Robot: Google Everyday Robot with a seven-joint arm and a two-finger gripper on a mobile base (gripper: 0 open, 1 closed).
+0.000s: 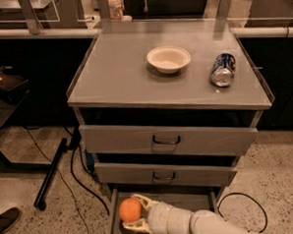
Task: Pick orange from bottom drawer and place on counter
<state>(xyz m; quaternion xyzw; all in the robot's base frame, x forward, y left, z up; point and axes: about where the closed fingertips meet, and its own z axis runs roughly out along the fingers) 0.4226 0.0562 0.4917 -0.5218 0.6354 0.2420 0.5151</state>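
Orange [129, 209] is being held up in the gripper at the left end of the bottom drawer [193, 201], well below the front edge of the table [119, 76]. The gripper [133, 214] is reaching into that drawer from the lower right, and its pale fingers [145, 202] are clamping on the fruit, one pressing over its upper right side and the other cupping it from beneath. Judging by its look, the fruit is going to handle as light and fairly firm, with a smooth skin that gives a little; being round, it is likely to roll or squirt free if pinched off-centre. So the hold is best taken across the widest part, with a moderate squeeze and no crushing. Going outward, the two upper drawers [166, 139] are jutting forward above the catch, so the lift is probably needing to come out toward the front before rising. Up top, a white bowl [168, 58] is resting toward the back edge and a can [223, 69] is lying on its side near the right edge, leaving the front left corner looking like the safest landing spot.
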